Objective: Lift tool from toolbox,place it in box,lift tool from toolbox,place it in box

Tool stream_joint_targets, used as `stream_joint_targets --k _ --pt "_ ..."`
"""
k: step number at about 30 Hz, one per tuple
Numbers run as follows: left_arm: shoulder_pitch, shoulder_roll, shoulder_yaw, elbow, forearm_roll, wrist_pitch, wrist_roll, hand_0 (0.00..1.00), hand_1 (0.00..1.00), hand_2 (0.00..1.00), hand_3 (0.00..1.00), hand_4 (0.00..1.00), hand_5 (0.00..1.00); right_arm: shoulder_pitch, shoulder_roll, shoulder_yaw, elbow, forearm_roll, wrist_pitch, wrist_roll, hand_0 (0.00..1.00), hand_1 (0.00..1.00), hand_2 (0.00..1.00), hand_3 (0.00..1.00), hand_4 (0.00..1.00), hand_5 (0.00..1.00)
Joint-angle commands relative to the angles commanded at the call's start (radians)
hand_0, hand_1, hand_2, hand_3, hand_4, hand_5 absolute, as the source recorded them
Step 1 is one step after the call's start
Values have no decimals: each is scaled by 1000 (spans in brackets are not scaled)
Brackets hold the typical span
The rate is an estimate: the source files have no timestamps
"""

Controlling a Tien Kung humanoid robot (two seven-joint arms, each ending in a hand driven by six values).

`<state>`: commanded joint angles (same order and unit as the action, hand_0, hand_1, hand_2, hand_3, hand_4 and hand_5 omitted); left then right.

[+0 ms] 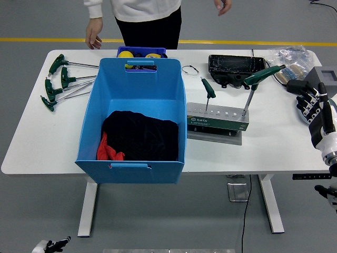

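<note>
Here, right hand point(311, 105): at the table's point(37, 142) right edge, fingers loosely apart, gripping nothing, clear of every tool.
Left hand point(52, 245): low at the lower left, below the table; too small to tell how its fingers stand.
Nearer hand: the right, by a wide margin; the left is well apart from the work.
Key relation: the large tool point(256, 84) lies toward 9–10 o'clock from the right hand, near but not touching.
Large tool: T-handled driver, shaft seated in a right-hand hole of the rack point(217, 124).
Large tool axis: shaft nearly upright, leaning slightly; the green handle runs from about 8 o'clock to 2 o'clock, its far tip pointing at 2 o'clock.
Small tool point(208, 91): green-handled driver in a left-hand hole, shaft upright, farther from the hand at 9 o'clock.
Rack: just beside the bin's point(89, 105) right wall.
Bin: blue, left of centre, holding dark cloth point(142, 134) and something red point(108, 152); no tool visible inside.
Loose wrenches point(60, 79): at the table's left end, handles toward 9 o'clock.
Person point(147, 16): at 12 o'clock behind the table, one hand point(93, 39) hanging just past the far edge, touching nothing.
Stage (judged): first lift not yet begun.
</note>
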<state>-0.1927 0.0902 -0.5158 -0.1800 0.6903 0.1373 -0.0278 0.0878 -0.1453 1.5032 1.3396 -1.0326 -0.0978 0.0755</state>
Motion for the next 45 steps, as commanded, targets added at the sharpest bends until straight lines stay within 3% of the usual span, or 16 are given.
stream_joint_targets --k 20,27,36,38,42,43,45 --pt "-2 4 -1 0 4 0 0 765 791 758 687 700 639 3 1 1 7 -6 -10 1 926 867 877 904 998 998" --pt "-2 5 2 0 0 1 -1 765 790 757 686 699 637 3 -1 4 19 -75 -40 11 926 868 879 908 998 998" --pt "-2 5 -13 0 14 2 2 766 788 755 685 700 637 7 -22 4 38 -350 -126 -3 935 879 898 912 998 998" --pt "-3 4 -13 0 14 2 2 766 786 756 686 701 638 14 -37 -2 41 -434 -142 -7 977 922 940 942 998 970" --pt "-4 3 -10 0 8 3 2 766 786 756 686 701 638 42 -99 -39 55 -609 -184 -10 977 922 940 942 998 970" --pt "-5 3 -12 0 11 3 3 767 786 756 685 701 640 60 -129 -57 61 -655 -213 -25 998 954 990 981 998 808" --pt "-4 3 -10 0 10 2 3 767 786 756 685 701 640 87 -172 -90 69 -733 -250 -36 998 954 990 981 998 808"
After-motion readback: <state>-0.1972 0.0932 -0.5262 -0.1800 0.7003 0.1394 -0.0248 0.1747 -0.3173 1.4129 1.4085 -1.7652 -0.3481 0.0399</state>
